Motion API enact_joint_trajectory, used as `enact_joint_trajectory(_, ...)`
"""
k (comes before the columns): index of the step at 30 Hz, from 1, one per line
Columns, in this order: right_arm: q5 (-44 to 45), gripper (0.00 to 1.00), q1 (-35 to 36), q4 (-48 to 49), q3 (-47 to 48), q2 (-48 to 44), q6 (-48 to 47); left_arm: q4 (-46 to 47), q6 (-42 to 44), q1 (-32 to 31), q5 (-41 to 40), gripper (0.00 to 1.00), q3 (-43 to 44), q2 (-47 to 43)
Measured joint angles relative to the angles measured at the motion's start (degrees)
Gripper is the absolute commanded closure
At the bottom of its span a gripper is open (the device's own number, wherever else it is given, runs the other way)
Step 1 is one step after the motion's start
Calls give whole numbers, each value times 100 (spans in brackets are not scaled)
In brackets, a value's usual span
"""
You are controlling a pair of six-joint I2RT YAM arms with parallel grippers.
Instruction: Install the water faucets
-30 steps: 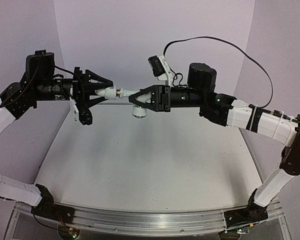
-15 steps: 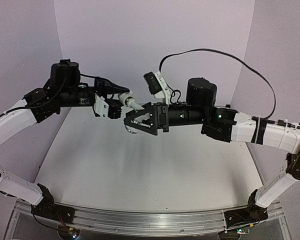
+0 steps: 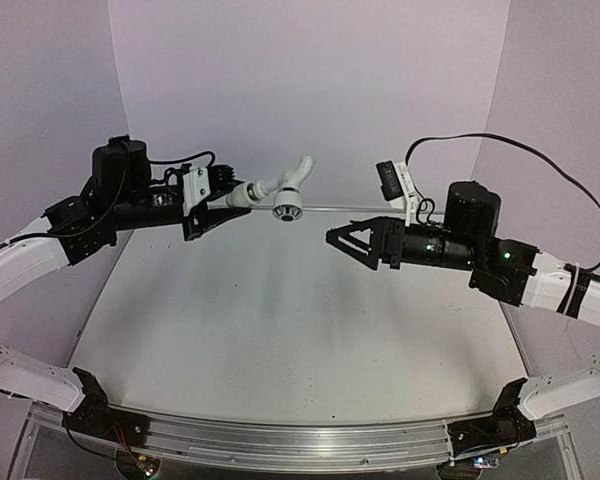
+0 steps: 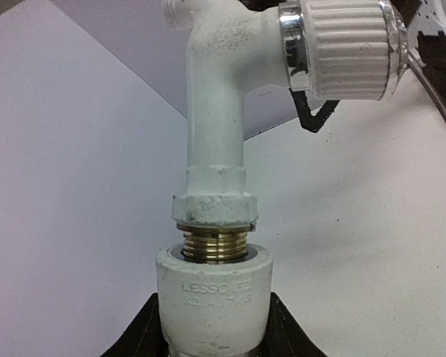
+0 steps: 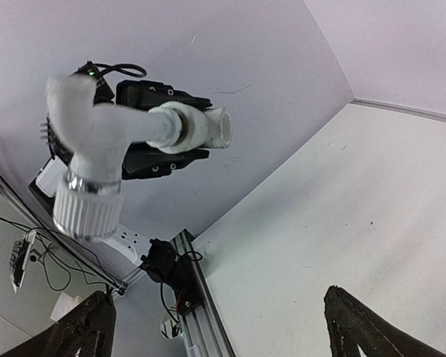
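- The right gripper [image 3: 332,237] has been drawn back to the right and is now well apart from the tap [image 3: 278,187], which it was clasping a second ago. Its fingers [image 5: 89,327] are spread wide with nothing between them.
- The tap is left to the left arm alone. The left gripper [image 3: 223,199] is clamped on the white fitting [image 4: 214,297], and the tap stands out from that fitting, held in the air above the far part of the table [image 3: 280,330].
- The joined pieces have been turned since a moment before, so that the spout now points up and away and the knob [image 3: 287,211] hangs below.
- In the left wrist view a few turns of brass thread [image 4: 214,244] are exposed between the tap's collar and the fitting. The joint is therefore judged to be started but not fully seated.
- The release is read as the end of one twist. A fresh grasp on the tap by the right gripper would probably be needed for further tightening.
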Motion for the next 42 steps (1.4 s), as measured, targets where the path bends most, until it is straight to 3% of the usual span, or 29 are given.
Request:
enact_joint_trajectory(11, 616, 2, 0, -1403, 8, -578, -2970, -162, -3972, 45, 509, 100, -817, 161)
enact_joint_trajectory(17, 205, 2, 0, -1520, -40, -682, -5117, -500, -6073, 66, 1564, 100, -1078, 150)
enact_joint_trajectory(22, -283, 2, 0, -1377, -124, -445, -6484, -535, -7282, 66, 2631, 100, -1092, 116)
enact_joint_trajectory(28, -1007, 2, 0, -1204, 58, 472, -7196, -599, -8097, 61, 3554, 100, -1409, -77)
enact_joint_trajectory(35, -1408, 4, 0, -1119, 571, 969, -7245, -638, -8328, -31, 3904, 100, -1611, -129)
enact_joint_trajectory(42, -2013, 23, 2, -946, 1170, 1437, -7173, -697, -8323, -150, 4055, 100, -1620, -86)
